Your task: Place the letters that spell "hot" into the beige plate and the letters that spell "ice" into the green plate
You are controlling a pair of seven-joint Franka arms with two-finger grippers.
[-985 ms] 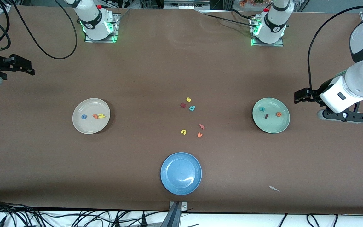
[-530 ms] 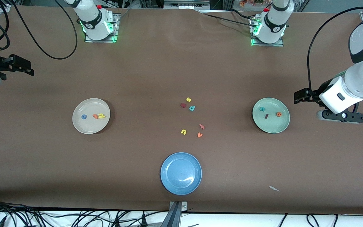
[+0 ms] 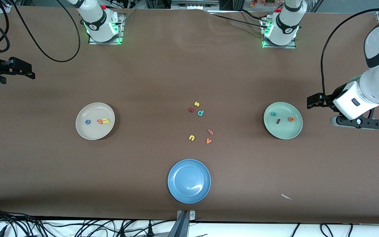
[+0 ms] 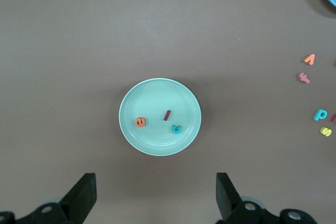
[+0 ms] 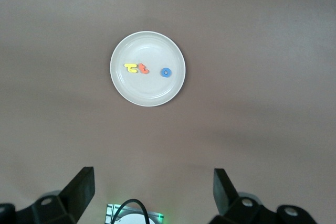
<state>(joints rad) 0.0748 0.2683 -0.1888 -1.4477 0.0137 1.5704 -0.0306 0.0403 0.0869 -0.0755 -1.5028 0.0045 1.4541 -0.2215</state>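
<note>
The beige plate (image 3: 92,132) (image 5: 152,93) holds the blue o (image 3: 87,121) (image 5: 166,72), orange t (image 3: 99,121) (image 5: 143,69) and yellow h (image 3: 106,121) (image 5: 131,67). The green plate (image 3: 283,132) (image 4: 157,98) holds the teal c (image 3: 273,114) (image 4: 176,128), maroon i (image 3: 278,121) (image 4: 167,114) and orange e (image 3: 290,119) (image 4: 140,122). My left gripper (image 3: 312,100) (image 4: 155,182) hangs open and empty, high over the table beside the green plate. My right gripper (image 3: 30,71) (image 5: 153,177) is open and empty, high over the right arm's end of the table.
A blue plate (image 3: 183,177) sits near the front camera, mid-table. Loose letters lie between the plates: yellow s (image 3: 196,104), a dark red letter (image 3: 191,109), a teal letter (image 3: 200,113), yellow u (image 3: 191,138), orange v (image 3: 208,141). A white scrap (image 3: 286,197) lies near the table's front edge.
Both arms have stayed in place. Plates and letters have not moved.
</note>
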